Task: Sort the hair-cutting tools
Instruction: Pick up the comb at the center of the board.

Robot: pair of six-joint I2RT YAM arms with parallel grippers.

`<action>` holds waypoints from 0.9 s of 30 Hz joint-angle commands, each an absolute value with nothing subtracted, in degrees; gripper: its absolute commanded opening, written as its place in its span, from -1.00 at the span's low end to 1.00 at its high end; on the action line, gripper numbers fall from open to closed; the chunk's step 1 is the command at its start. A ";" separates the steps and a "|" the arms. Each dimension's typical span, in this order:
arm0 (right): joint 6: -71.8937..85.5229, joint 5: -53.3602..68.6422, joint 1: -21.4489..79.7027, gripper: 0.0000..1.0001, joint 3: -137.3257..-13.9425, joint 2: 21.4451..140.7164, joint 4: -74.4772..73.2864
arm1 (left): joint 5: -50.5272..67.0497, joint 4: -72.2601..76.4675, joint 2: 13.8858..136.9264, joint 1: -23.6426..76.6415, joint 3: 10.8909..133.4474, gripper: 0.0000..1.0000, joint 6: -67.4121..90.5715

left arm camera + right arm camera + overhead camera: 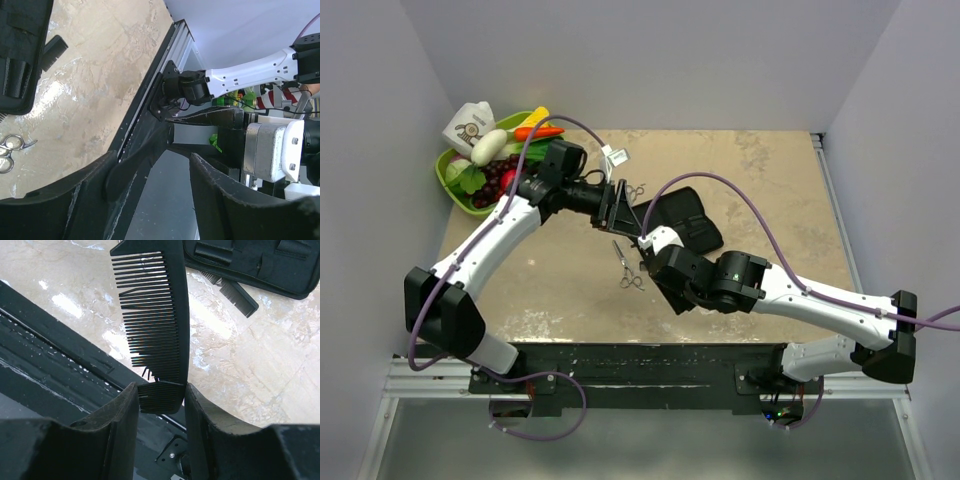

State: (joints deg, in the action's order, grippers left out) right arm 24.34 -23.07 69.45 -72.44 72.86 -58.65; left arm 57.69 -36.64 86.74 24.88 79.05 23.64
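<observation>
Right end effector [161,391], black comb [160,315] — end pinched between its jaws

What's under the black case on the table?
One small black comb pokes out from under the edge of the black case; its tucked end is hidden. Anything else beneath is covered. The other comb is pinched in the right tool.

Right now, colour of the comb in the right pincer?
Black; the comb shows best in the right wrist view.
</observation>
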 commanded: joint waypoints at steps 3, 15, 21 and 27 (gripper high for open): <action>24.17 -25.14 69.78 -0.39 -74.62 71.81 -57.57 | 60.38 -34.98 84.02 25.22 78.13 0.05 25.40; 25.58 -24.79 69.70 -0.39 -73.74 70.22 -58.36 | 60.64 -34.89 82.97 25.31 77.17 -0.97 25.49; 25.75 -24.35 69.78 -0.24 -74.27 69.17 -58.62 | 60.29 -34.19 82.53 25.40 77.96 -1.00 26.28; 25.66 -21.98 69.70 0.35 -79.35 66.36 -58.62 | 58.09 -31.04 81.92 25.40 79.28 -1.00 29.96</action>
State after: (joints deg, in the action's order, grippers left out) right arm 25.04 -22.94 69.49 -73.23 70.15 -59.37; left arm 58.48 -34.68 84.27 25.19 77.28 26.13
